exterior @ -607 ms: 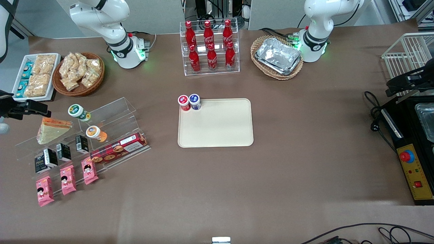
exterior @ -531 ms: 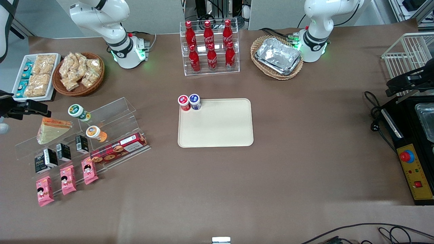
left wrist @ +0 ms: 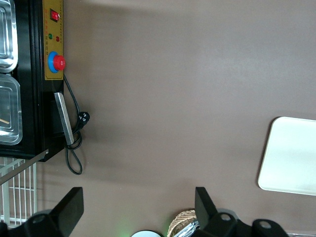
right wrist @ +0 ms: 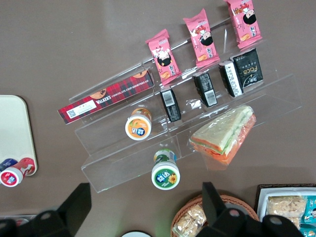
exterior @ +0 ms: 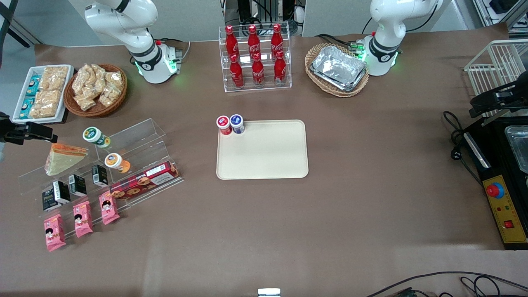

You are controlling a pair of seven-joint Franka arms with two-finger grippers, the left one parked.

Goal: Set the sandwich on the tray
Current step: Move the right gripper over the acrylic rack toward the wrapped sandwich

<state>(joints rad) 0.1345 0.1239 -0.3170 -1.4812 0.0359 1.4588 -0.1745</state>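
Clock directions are read on the front view, with 12 o'clock = farther from the front camera.

The gripper (exterior: 39, 133) hangs above the table at the working arm's end. Its two fingers (right wrist: 78, 197) stand wide apart, w/ nothing between them. It is at approx. 10 o'clock from the sandwich (exterior: 64, 159) and does not touch it.

The sandwich lies flat on the clear acrylic stand (exterior: 140, 132), on the upper step. It is a wedge in clear wrap, pale bread w/ the orange-red edge toward 12 o'clock. At 1 o'clock of it, just beside, a green-lid jar (exterior: 95, 137) stands upright. At 3 o'clock, one step lower, there is an orange-lid jar (exterior: 116, 161). At 6 o'clock of the sandwich stand four small black cartons (exterior: 62, 192), and nearer to the camera three pink packets (exterior: 82, 218). A red tartan cookie box (exterior: 144, 181) lies on the lowest step, at 4 o'clock.

The tray (exterior: 264, 150) is well apart from the sandwich, at 3 o'clock, in the middle of the table. Its surface is bare except for the 10 o'clock corner, where a red-cap jar (exterior: 223, 123) and a blue-cap jar (exterior: 236, 122) stand touching each other.

At 12 o'clock of the sandwich there is a wicker basket (exterior: 97, 88) w/ snack bags, and beside it a white tray (exterior: 43, 93) w/ more snacks.
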